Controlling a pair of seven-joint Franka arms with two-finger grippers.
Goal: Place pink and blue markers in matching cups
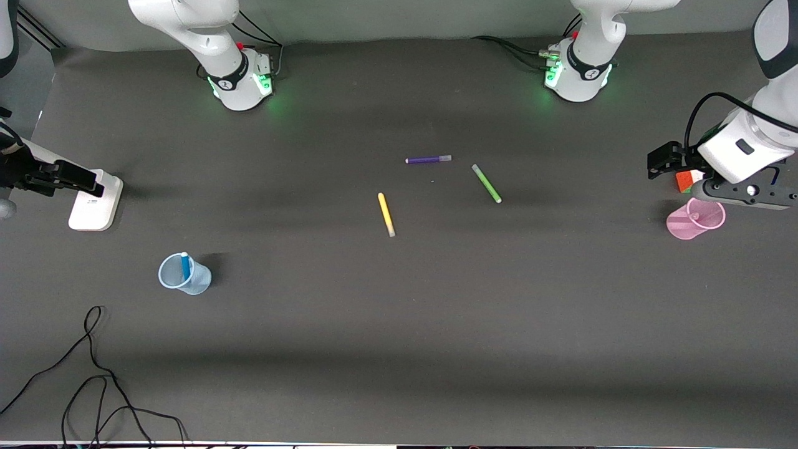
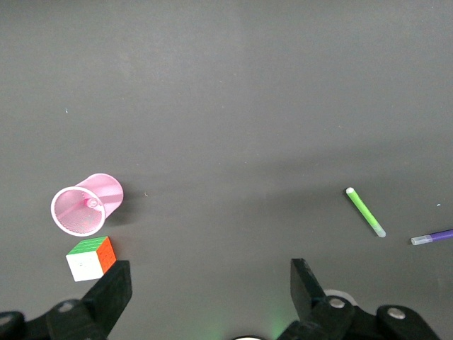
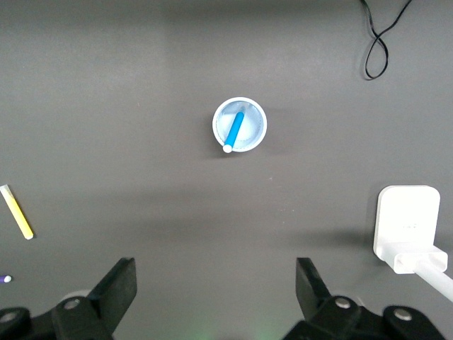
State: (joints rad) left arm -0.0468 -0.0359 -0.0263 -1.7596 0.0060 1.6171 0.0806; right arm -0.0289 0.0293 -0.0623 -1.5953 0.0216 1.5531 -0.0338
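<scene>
Two translucent plastic cups stand upright at the two ends of the table. The pale blue cup (image 1: 184, 274), at the right arm's end and nearest the front camera, holds the bright blue marker (image 1: 185, 265), which leans on the rim with its pale tip up; the right wrist view looks straight down into this cup (image 3: 240, 125) at the marker (image 3: 234, 132). The light pink cup (image 1: 694, 219), at the left arm's end, holds a pink marker, visible only as an end (image 2: 92, 203) in the left wrist view. That view alone shows fully a small colour cube (image 2: 91, 258) just beside the pink cup. The left gripper (image 2: 210, 290) hovers wide open, empty. The right gripper (image 3: 216, 287) hovers wide open, empty.
</scene>
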